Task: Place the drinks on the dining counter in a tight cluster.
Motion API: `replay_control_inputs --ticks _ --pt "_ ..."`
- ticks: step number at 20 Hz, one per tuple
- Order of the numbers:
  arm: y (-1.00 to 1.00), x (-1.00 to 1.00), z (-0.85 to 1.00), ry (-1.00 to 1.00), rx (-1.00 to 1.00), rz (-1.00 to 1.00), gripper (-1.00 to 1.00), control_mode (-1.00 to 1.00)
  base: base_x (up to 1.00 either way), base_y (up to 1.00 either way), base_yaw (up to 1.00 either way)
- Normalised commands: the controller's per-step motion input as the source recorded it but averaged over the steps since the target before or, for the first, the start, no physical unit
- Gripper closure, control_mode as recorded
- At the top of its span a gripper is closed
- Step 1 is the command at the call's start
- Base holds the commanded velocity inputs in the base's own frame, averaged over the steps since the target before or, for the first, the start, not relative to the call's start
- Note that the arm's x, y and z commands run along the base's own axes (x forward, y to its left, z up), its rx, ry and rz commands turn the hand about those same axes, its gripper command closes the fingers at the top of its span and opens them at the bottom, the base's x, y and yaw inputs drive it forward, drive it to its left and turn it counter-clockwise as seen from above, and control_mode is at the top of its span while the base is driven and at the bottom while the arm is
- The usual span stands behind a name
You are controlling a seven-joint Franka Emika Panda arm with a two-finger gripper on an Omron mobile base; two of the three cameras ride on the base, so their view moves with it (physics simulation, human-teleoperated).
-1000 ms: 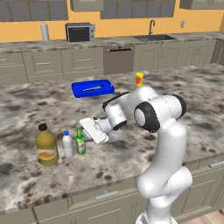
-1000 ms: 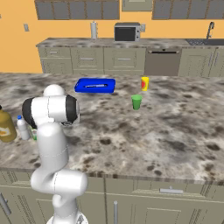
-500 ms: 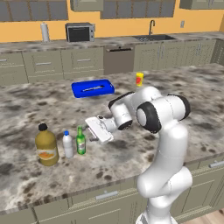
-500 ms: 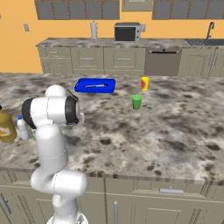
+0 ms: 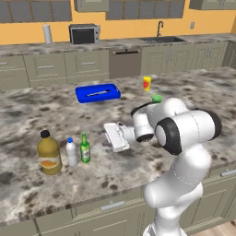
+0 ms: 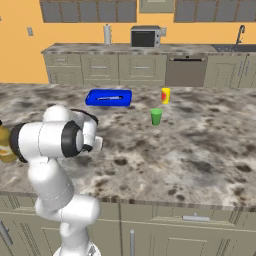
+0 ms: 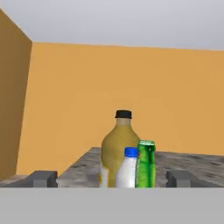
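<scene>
Three drinks stand close together on the dining counter near its left front. They are an amber juice jug, a small white blue-capped bottle and a slim green bottle. My gripper hovers just right of the green bottle, pointing at the group and apart from it. In the hand view the gripper is open, its fingertips spread wide with nothing between them. Ahead of it stand the jug, white bottle and green bottle, all upright. The jug also peeks in at the left edge of the right base view.
A blue tray lies on the counter's far side. A yellow cup and a green cup stand to the right of the tray. Behind the counter runs a back counter with a microwave and a sink.
The jaws have spread open and the hand has drawn back to the right, away from the green bottle. The three bottles have stayed put.
</scene>
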Motion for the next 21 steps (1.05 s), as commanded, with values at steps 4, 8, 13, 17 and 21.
replay_control_inputs --ticks 4,8,13,17,21 --pt "-0.31 -0.37 0.41 0.26 0.0 -0.28 -1.0 -1.0 0.0 0.0 0.0" --pt "-0.29 -0.31 0.46 0.39 0.0 -0.29 -1.0 -1.0 0.0 0.0 0.0" --pt "-0.24 -0.25 0.4 0.48 -0.05 -0.27 -1.0 -1.0 0.0 0.0 0.0" --pt "-0.21 -0.23 0.36 0.46 -0.22 -0.22 -1.0 -1.0 0.0 0.0 0.0" --pt "-0.23 -0.27 0.28 0.45 -0.34 -0.15 -1.0 -1.0 0.0 0.0 0.0"
